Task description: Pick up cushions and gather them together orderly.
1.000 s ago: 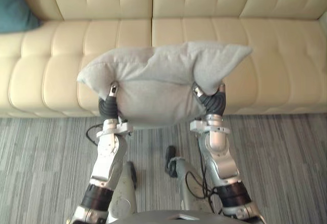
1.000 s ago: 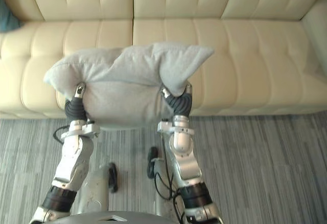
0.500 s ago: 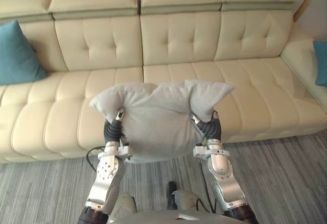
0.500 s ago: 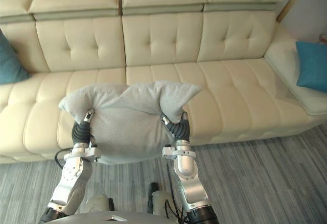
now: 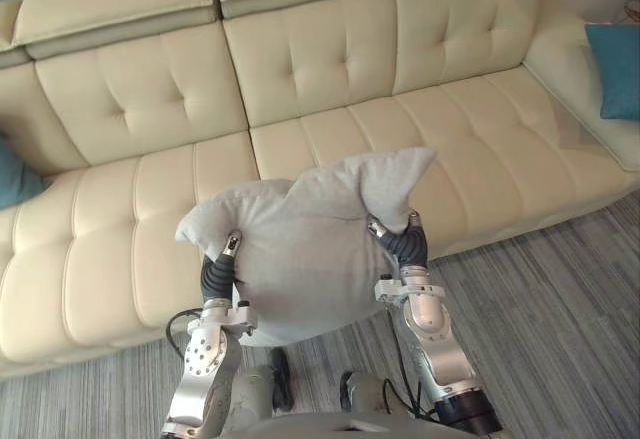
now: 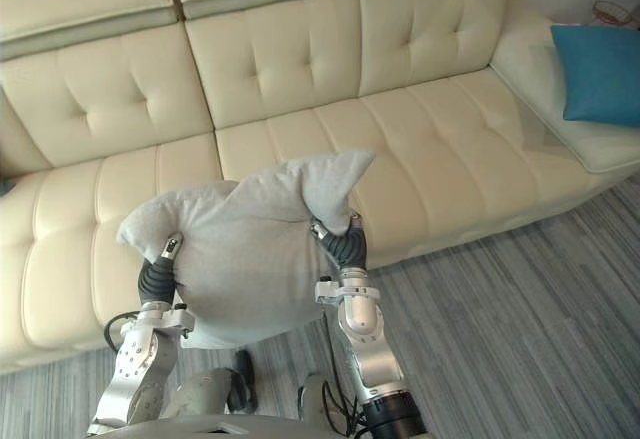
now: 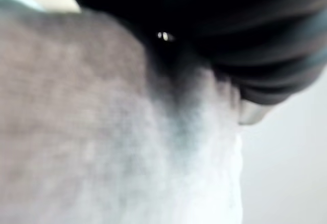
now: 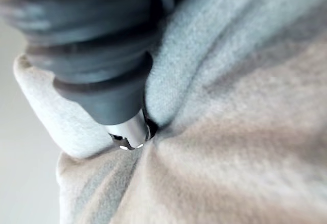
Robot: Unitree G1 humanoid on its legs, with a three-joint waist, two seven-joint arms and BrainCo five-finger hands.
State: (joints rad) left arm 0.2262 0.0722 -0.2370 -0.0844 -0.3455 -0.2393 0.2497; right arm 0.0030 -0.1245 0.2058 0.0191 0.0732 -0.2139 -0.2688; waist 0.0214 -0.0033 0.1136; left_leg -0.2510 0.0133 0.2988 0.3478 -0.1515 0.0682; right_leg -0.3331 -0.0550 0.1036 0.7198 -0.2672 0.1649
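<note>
Cushion of soft grey fabric [image 5: 310, 249] pressed between left robot hand [image 5: 217, 273] and right robot hand [image 5: 405, 247], long axis spanning them, right corner raised; both grip the fabric.

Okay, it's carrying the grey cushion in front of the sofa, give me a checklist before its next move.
1. Grey cushion held up between left hand and right hand: ok.
2. Hold firm on both sides: ok, both grip the fabric.
3. Cushion level: not ok, its right side rides higher.
4. Blue cushion at the right end of the sofa in view: ok.
</note>
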